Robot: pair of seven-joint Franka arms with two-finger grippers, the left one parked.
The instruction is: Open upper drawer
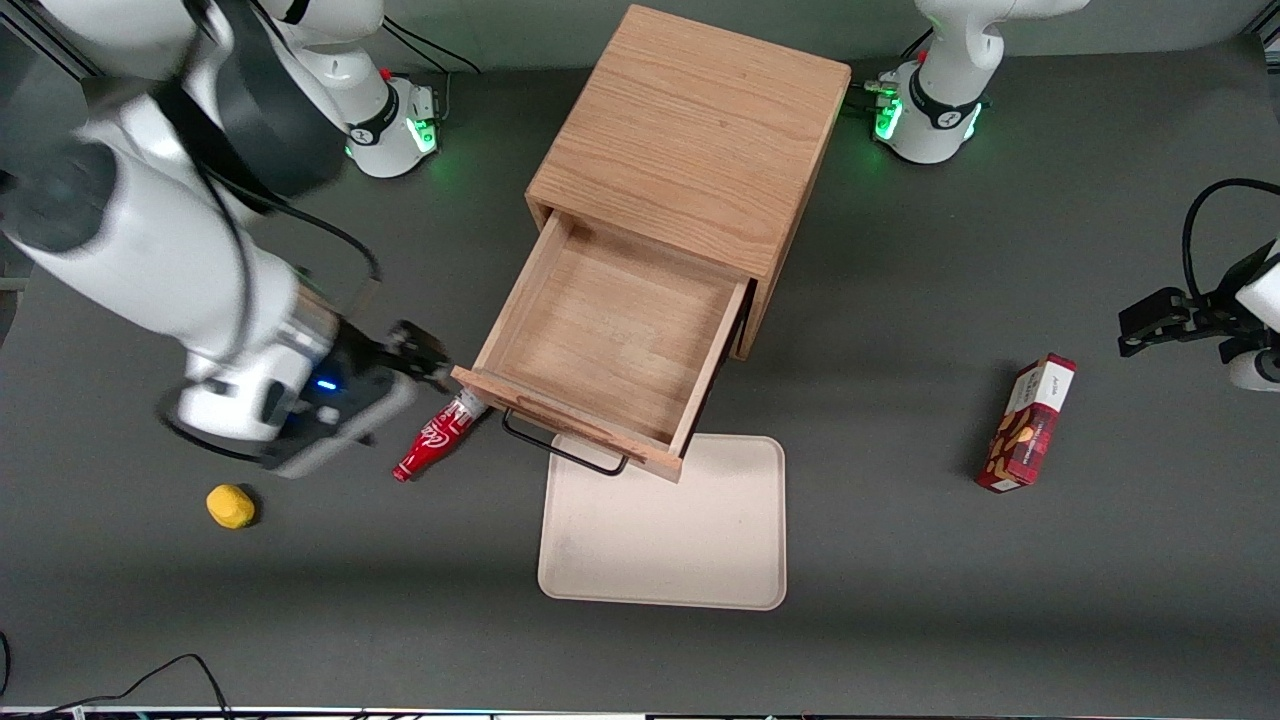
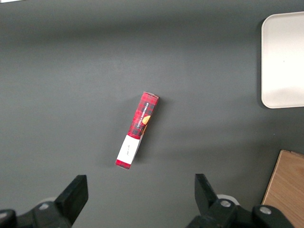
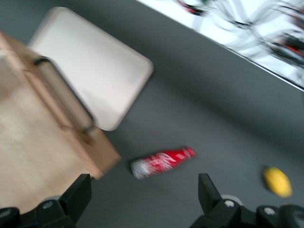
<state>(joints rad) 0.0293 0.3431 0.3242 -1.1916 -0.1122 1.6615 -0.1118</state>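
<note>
The upper drawer (image 1: pixel 600 340) of the light-oak cabinet (image 1: pixel 690 130) stands pulled far out, its shallow tray empty. Its thin black wire handle (image 1: pixel 565 450) hangs over the beige tray's edge. My right gripper (image 1: pixel 425 358) is open and empty, beside the drawer's front corner toward the working arm's end, high above a red bottle (image 1: pixel 437 438). In the right wrist view my gripper (image 3: pixel 142 197) holds its fingers (image 3: pixel 78 194) wide apart above bare table, with the drawer (image 3: pixel 33 128), its handle (image 3: pixel 64 95) and the bottle (image 3: pixel 161 161) ahead. The lower drawer is hidden under the upper one.
A beige tray (image 1: pixel 660 540) lies on the table in front of the drawer. A yellow object (image 1: pixel 230 506) lies near the working arm. A red snack box (image 1: pixel 1027 423) lies toward the parked arm's end and also shows in the left wrist view (image 2: pixel 137 130).
</note>
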